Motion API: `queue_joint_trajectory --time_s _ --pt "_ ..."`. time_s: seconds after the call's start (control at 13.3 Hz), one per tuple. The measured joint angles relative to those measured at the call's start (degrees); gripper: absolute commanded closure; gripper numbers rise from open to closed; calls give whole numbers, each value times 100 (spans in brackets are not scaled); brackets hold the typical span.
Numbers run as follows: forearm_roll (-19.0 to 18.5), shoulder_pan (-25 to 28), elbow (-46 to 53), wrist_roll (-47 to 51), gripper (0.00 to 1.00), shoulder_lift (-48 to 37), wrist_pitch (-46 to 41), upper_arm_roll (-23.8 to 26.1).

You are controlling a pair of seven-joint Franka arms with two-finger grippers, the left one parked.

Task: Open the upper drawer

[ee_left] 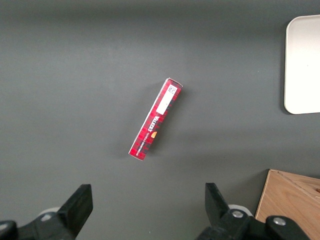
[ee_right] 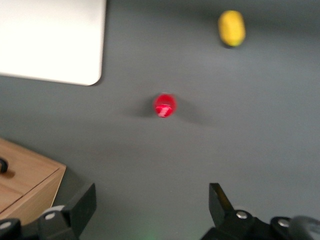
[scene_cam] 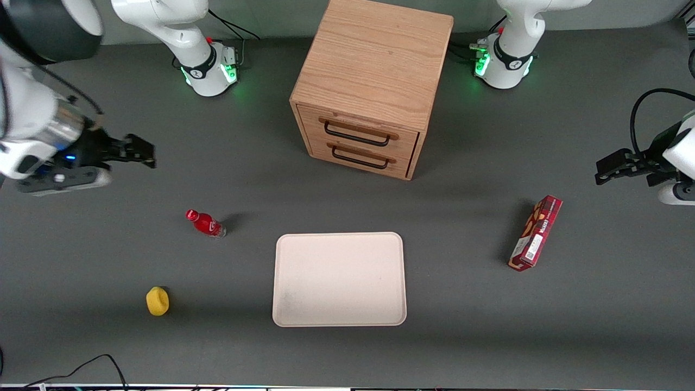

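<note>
still at approach: pincer spread open, empty, above the worktop, well apart from upper drawer. next, reach its black handle, grip, pull.

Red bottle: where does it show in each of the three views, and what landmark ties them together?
Front view: the red bottle stands on the table, nearer the camera than the gripper, beside the tray toward the working arm's end.
Right wrist view: seen from above, between tray and yellow object.
Left wrist view: not in it.
Shared landmark: the tray.
</note>
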Motion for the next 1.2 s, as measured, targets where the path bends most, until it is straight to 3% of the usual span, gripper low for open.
queue_joint_trajectory --time_s 0.3,0.45,0.6,0.75,0.9,1.2 --pt "-164 -13 42 -92 0 420 157 1076" --pt "-4 -15 134 -91 0 666 420 1479" --pt "390 -12 234 -119 0 836 525 1612" --pt "519 -4 281 -138 0 1005 781 1869" --pt "520 135 296 -47 0 1225 1015 2148" --pt "311 833 303 317 0 1644 1250 2224"
